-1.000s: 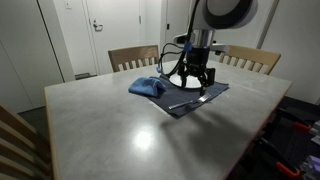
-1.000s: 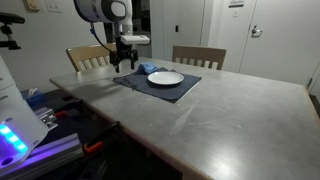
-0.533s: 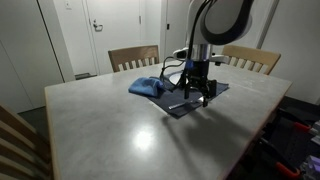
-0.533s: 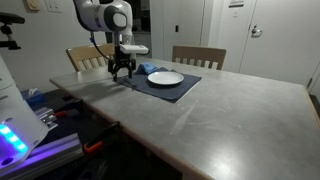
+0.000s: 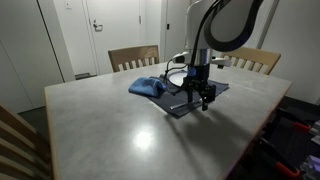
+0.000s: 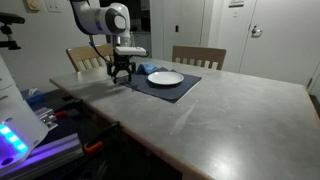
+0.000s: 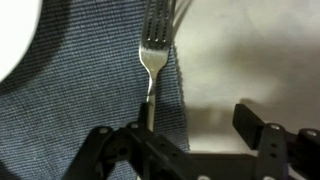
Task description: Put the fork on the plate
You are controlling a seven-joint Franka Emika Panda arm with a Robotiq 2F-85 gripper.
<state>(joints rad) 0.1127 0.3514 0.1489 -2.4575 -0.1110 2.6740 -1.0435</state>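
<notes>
A pale, plain room around your desk.
Your grey desk (image 5: 110, 120) shows a soft patch of ceiling glare near its front edge. A wooden chair (image 5: 133, 57) stands at the far side, a second chair (image 5: 252, 60) to its right, and a white door (image 5: 103, 30) behind.

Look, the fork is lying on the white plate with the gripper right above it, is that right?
Not quite. The fork lies on the blue placemat, beside the white plate, not on it. The wrist view shows this. The gripper is indeed right above the fork.
</notes>
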